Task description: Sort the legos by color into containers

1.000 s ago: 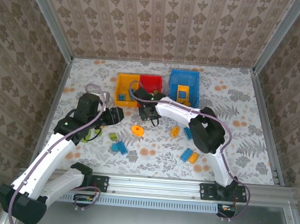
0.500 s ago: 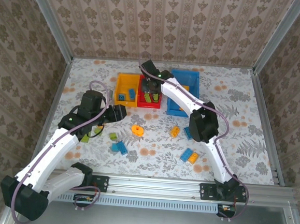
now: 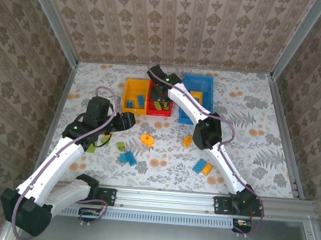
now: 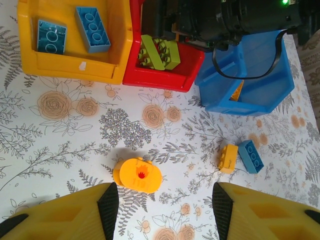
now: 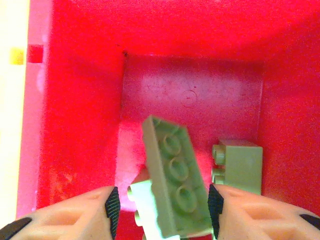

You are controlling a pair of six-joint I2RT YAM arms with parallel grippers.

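Glossy plastic red bin (image 5: 190, 95) holds matt plastic green bricks (image 5: 175, 170).

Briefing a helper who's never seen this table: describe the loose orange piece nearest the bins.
Find the three bins at the far side of the floral table. Just before where the yellow bin meets the red bin lies the orange piece. Nearby bricks are boxy; this one is rounded.

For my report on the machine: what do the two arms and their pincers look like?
The left arm and right arm each have white tubes, black joints, a thin purple cable and a small green light. The left pincer has yellow-orange fingers with black ribbed pads.
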